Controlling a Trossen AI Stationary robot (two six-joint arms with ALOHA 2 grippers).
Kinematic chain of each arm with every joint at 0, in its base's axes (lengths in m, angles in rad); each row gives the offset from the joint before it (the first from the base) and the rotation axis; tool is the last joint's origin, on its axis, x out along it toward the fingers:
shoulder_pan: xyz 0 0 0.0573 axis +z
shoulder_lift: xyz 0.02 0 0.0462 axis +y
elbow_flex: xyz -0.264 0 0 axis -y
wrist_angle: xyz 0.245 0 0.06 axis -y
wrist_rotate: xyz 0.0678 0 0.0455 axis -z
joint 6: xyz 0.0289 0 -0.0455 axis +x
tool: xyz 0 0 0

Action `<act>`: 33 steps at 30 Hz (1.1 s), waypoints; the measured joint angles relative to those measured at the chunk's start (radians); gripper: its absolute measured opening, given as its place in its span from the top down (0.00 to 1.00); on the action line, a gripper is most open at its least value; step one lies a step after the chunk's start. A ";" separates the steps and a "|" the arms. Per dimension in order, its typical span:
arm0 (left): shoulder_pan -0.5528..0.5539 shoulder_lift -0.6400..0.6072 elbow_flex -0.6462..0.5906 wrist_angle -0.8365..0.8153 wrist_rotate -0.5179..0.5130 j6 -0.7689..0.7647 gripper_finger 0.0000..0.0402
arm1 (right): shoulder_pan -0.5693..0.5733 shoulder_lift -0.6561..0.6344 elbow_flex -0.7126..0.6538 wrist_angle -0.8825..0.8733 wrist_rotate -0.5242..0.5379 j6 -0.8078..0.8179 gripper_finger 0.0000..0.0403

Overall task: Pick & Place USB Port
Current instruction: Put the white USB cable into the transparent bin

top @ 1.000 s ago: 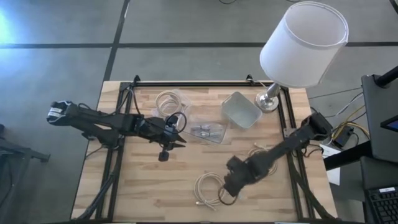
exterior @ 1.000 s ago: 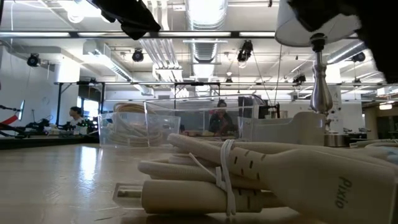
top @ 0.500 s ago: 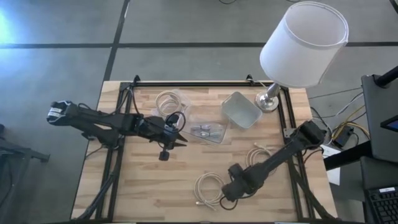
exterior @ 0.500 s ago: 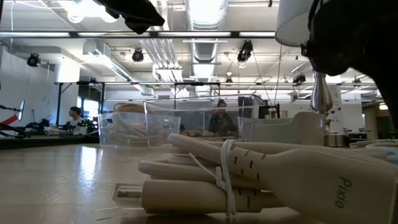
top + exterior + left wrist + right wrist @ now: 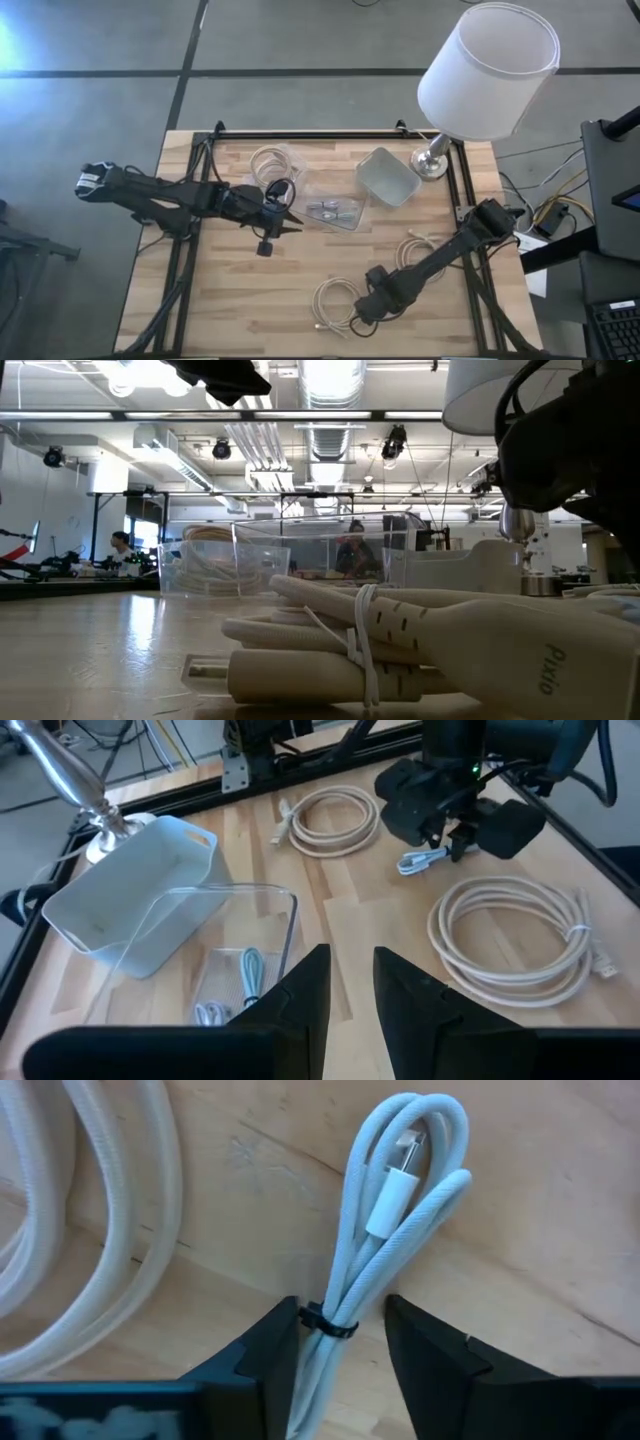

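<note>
A small pale blue USB cable (image 5: pixel 385 1210), bundled and bound by a black tie (image 5: pixel 325 1323), lies flat on the wooden table. In the left wrist view the same cable (image 5: pixel 420 862) pokes out under my right gripper (image 5: pixel 450 825). My right gripper (image 5: pixel 340 1320) is open and points down, one finger on each side of the bundle at the tie, with a gap beside it. In the high view this gripper (image 5: pixel 365 305) is near the table's near edge and hides the cable. My left gripper (image 5: pixel 288 222) waits mostly shut and empty beside the clear tray (image 5: pixel 335 212).
A white cable coil (image 5: pixel 335 305) lies just left of my right gripper, and another (image 5: pixel 415 248) is toward the right edge. The clear tray holds small cables (image 5: pixel 250 978). A grey-blue bin (image 5: pixel 388 177), a lamp (image 5: pixel 487 70) and a container of coiled cable (image 5: pixel 270 160) stand at the far side.
My right gripper has moved toward the table's near edge and a little left, and has come down over the small blue cable beside the white coil. In the low view its arm has sunk further into the picture. The left arm has kept still.
</note>
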 joint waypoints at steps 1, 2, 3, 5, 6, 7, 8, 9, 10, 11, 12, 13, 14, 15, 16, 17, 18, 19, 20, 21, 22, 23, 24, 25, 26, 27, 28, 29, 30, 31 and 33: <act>0.000 0.000 0.000 -0.002 -0.004 0.001 0.80 | -0.001 -0.006 -0.001 0.000 0.001 0.000 0.67; 0.000 0.000 0.000 -0.003 -0.004 0.001 0.80 | -0.002 -0.012 -0.003 0.000 0.002 -0.001 0.70; 0.000 0.000 0.000 -0.002 -0.005 0.001 0.80 | -0.002 -0.016 -0.004 0.001 0.007 -0.003 0.73; 0.000 0.000 0.000 -0.003 -0.005 0.001 0.80 | -0.003 -0.023 -0.003 0.023 0.031 -0.019 0.78; 0.000 0.000 0.000 -0.002 -0.005 0.001 0.80 | -0.006 -0.026 -0.003 0.023 0.036 -0.030 0.81; 0.000 0.000 0.000 -0.003 -0.005 0.001 0.80 | -0.007 -0.030 -0.003 0.016 0.036 -0.050 0.83; 0.000 0.000 0.000 -0.002 -0.005 0.001 0.80 | -0.009 -0.032 -0.003 0.017 0.035 -0.073 0.86; 0.000 0.000 0.000 -0.003 -0.005 0.001 0.80 | -0.012 -0.032 -0.003 0.025 0.029 -0.096 0.88; 0.000 0.000 0.000 -0.003 -0.005 0.001 0.80 | -0.012 -0.032 -0.002 0.027 0.027 -0.117 0.90; 0.000 0.000 0.000 -0.003 -0.005 0.002 0.80 | -0.012 -0.034 -0.002 0.022 0.027 -0.134 0.91; 0.000 0.000 0.000 -0.003 -0.005 0.002 0.80 | -0.013 -0.039 -0.001 0.018 0.026 -0.149 0.92; 0.000 0.000 0.000 -0.003 -0.005 0.002 0.80 | -0.014 -0.045 0.005 0.017 0.024 -0.159 0.92; 0.000 0.000 0.000 -0.003 -0.006 0.002 0.80 | -0.014 -0.054 0.011 0.020 0.024 -0.170 0.92; 0.000 0.000 0.000 -0.003 -0.006 0.002 0.80 | -0.015 -0.065 0.017 0.019 0.025 -0.183 0.92; 0.000 0.000 0.000 -0.003 -0.006 0.002 0.80 | -0.016 -0.075 0.024 0.017 0.028 -0.195 0.92; 0.000 0.000 0.000 -0.003 -0.006 0.003 0.80 | -0.017 -0.087 0.031 0.017 0.031 -0.213 0.92; 0.000 0.000 0.000 -0.004 -0.006 0.003 0.80 | -0.018 -0.100 0.035 0.019 0.043 -0.235 0.92; 0.000 0.000 0.000 -0.005 -0.006 0.003 0.80 | -0.019 -0.111 0.042 0.014 0.062 -0.260 0.91; 0.000 0.000 0.000 -0.005 -0.006 0.003 0.80 | -0.020 -0.122 0.050 0.013 0.088 -0.293 0.91; 0.000 0.000 0.000 -0.007 -0.006 0.003 0.80 | -0.020 -0.138 0.053 0.017 0.121 -0.332 0.91; 0.000 0.000 0.000 -0.010 -0.006 0.003 0.80 | -0.021 -0.152 0.056 0.016 0.156 -0.374 0.91; 0.000 0.000 0.000 -0.011 -0.006 0.003 0.80 | -0.025 -0.165 0.059 0.014 0.190 -0.414 0.91; 0.000 0.000 0.000 -0.012 -0.006 0.003 0.80 | -0.030 -0.180 0.061 0.016 0.218 -0.453 0.91; 0.000 0.000 0.000 -0.016 -0.006 0.003 0.80 | -0.036 -0.193 0.062 0.017 0.246 -0.488 0.91; 0.000 0.000 0.000 -0.017 -0.006 0.002 0.80 | -0.047 -0.206 0.061 0.014 0.266 -0.524 0.91; 0.000 0.000 0.000 -0.018 -0.006 0.001 0.80 | -0.059 -0.219 0.061 0.014 0.284 -0.559 0.91; 0.000 0.000 0.000 -0.023 -0.006 -0.001 0.80 | -0.074 -0.233 0.061 0.015 0.297 -0.599 0.91; 0.000 0.000 0.000 -0.026 -0.006 -0.003 0.80 | -0.090 -0.249 0.061 0.015 0.299 -0.650 0.91; 0.000 0.000 0.000 -0.029 -0.006 -0.007 0.80 | -0.109 -0.261 0.061 0.016 0.299 -0.714 0.91; 0.000 0.000 0.000 -0.033 -0.006 -0.012 0.80 | -0.131 -0.273 0.062 0.019 0.299 -0.779 0.91; 0.000 0.000 0.000 -0.033 -0.006 -0.020 0.80 | -0.182 -0.292 0.062 0.019 0.298 -0.911 0.91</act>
